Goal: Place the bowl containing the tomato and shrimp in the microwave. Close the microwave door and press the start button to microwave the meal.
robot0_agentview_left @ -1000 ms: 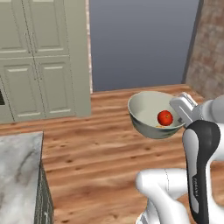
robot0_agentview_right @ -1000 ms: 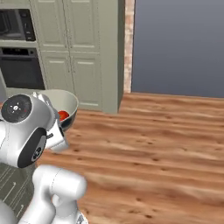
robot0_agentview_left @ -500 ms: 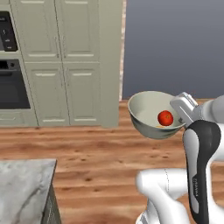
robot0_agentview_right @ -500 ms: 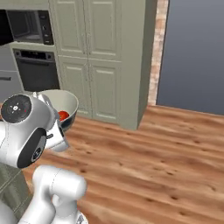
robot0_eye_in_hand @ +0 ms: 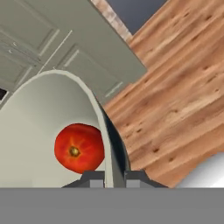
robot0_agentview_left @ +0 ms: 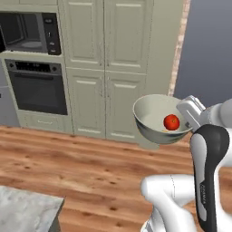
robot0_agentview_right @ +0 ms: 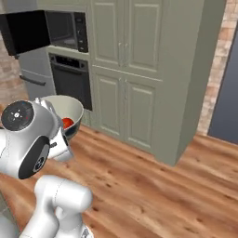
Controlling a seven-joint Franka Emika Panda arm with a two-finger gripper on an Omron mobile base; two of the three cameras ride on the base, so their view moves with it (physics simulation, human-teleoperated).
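Note:
My gripper (robot0_eye_in_hand: pixel 109 176) is shut on the rim of the pale bowl (robot0_eye_in_hand: pixel 39 131), one finger inside the wall and one outside. The bowl (robot0_agentview_left: pixel 156 118) hangs tilted in the air in front of the arm, with the gripper (robot0_agentview_left: pixel 192 113) at its right rim. The red tomato (robot0_agentview_left: pixel 171 122) lies inside it, and the tomato (robot0_eye_in_hand: pixel 79 148) also shows close to the fingers. The shrimp is hidden. The microwave (robot0_agentview_left: pixel 28 31) sits high in the beige cabinetry at the upper left, well away from the bowl. The microwave door (robot0_agentview_right: pixel 25 30) stands swung open to the left.
A black oven (robot0_agentview_left: pixel 38 86) sits right under the microwave. Tall beige cabinet doors (robot0_agentview_left: pixel 118 68) stand directly behind the bowl, with a brick wall (robot0_agentview_left: pixel 179 50) to their right. Wooden floor (robot0_agentview_left: pixel 68 167) lies between me and the cabinets. A marble counter corner (robot0_agentview_left: pixel 22 213) is at the lower left.
Both base views have swung, so the cabinets slid right and the microwave and oven came into view in the left one. The bowl with the tomato stays held at the same spot before the arm.

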